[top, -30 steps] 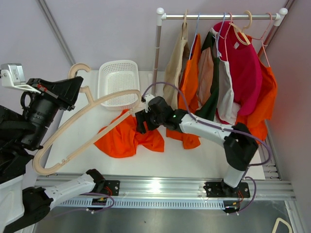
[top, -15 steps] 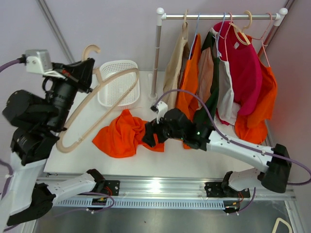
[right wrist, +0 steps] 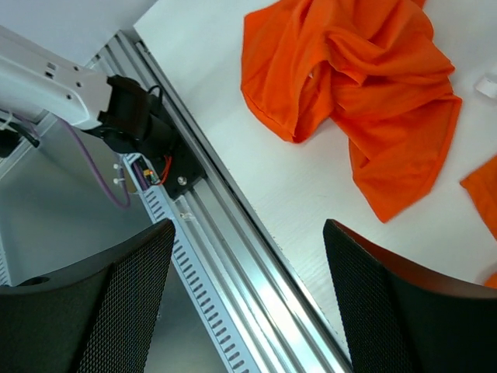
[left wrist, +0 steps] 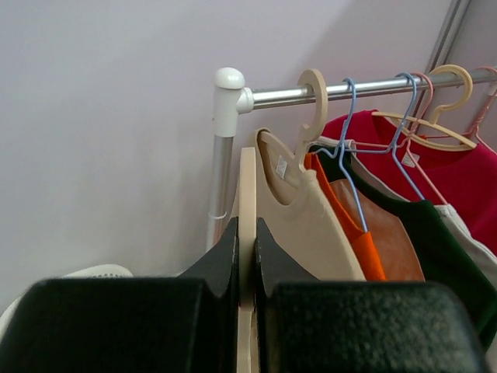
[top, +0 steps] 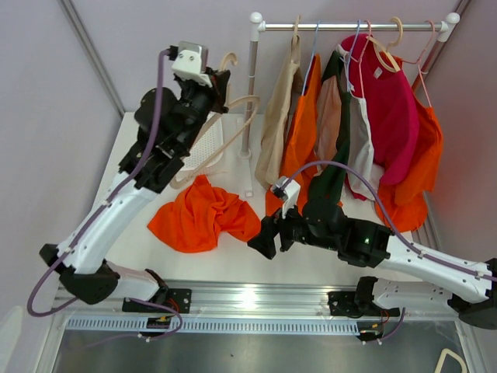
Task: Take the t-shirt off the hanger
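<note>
The orange t-shirt lies crumpled on the white table, off the hanger; it also shows in the right wrist view. My left gripper is raised high near the rack's left post and is shut on the bare beige hanger. In the left wrist view the gripper pinches the hanger's flat bar edge-on, just below the rack rail. My right gripper is open and empty, raised well above the table near its front edge, right of the t-shirt; its view looks down on the aluminium rail.
A clothes rack at the back right carries several hung shirts, beige, orange, green, red. Its white post stands right beside the held hanger. A white basket sits partly hidden behind my left arm. The aluminium front rail edges the table.
My left arm swung the empty hanger back and to the right, from the far left to the rack post. My right gripper drew back from the t-shirt toward the front edge.
</note>
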Motion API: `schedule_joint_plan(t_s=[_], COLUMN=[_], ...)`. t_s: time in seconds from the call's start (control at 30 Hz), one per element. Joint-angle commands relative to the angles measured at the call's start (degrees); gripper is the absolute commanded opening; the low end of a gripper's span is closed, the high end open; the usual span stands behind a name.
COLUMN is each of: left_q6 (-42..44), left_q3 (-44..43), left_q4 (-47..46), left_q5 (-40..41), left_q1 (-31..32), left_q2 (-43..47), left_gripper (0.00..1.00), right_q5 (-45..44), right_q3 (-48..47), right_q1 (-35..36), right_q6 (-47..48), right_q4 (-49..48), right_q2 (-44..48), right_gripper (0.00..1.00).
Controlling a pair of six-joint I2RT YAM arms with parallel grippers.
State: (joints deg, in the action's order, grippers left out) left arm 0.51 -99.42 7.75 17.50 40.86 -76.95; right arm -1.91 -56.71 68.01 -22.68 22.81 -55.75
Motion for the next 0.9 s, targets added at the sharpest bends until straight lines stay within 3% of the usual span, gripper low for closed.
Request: schedule_joint_plan(t_s=[0.0, 0.5, 0.6, 0.87], left_q6=[2.1, 2.5, 2.8, 5.6], left_q3=[-3.9, -20.2, -27.7, -35.4], left_q4=[-9.9, -15.9, -13.6, -17.9], left_q5=[-3.1, -5.8, -5.5, -2.2], left_q1=[0.0, 0.1, 0.1, 0.3], left_q2=[-2.9, -21.8, -27.5, -35.1], left_gripper=[0.01, 0.01, 0.01, 0.01], right_q5=[-3.0, -6.4, -7.0, -8.1], right_q3=[1.2, -0.1, -0.1, -1.3], right_q1=[0.1, 0.2, 0.2, 0.1], right_q6=[-1.1, -1.7, -2.3, -2.6], right_q4=[1.0, 6.6, 7.9, 11.0], right_q2=[1.3, 5.6, 7.2, 9.6], right_gripper=[0.82, 0.82, 0.82, 0.83])
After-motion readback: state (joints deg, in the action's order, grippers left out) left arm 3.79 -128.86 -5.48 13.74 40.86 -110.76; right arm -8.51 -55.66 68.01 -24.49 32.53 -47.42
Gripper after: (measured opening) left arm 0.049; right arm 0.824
